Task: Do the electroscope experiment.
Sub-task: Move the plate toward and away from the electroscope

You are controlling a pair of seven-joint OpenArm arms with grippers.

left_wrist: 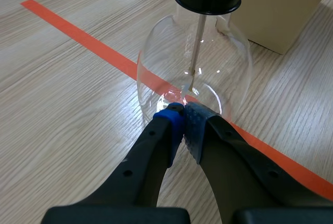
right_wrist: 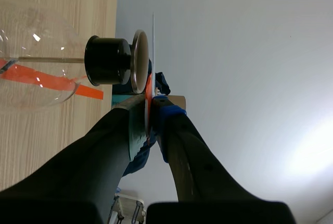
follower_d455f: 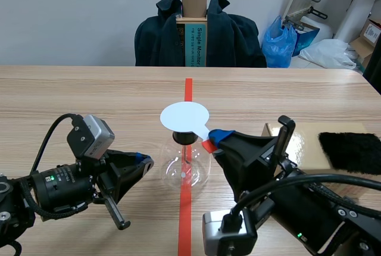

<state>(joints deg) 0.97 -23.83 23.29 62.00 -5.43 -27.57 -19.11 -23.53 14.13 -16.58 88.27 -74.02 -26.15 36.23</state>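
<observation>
- Right gripper (follower_d455f: 219, 138), lower right, pinches the light disc (follower_d455f: 185, 116) by its handle.
- Left gripper (follower_d455f: 145, 161), lower left, pressed together at the flask (follower_d455f: 186, 171).
- Flask looks fragile, slippery; grip the stopper (follower_d455f: 185, 138).

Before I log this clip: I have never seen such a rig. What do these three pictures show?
Two black robot arms stand at a wooden table. The wide picture looks from between them; the other two come from a camera on each wrist. In the middle stands the electroscope, a glass flask with a black stopper. The right gripper is shut on a white disc, held over the flask's top. The left gripper is shut on nothing, its tips at the glass. A dark furry cloth lies at the right.
</observation>
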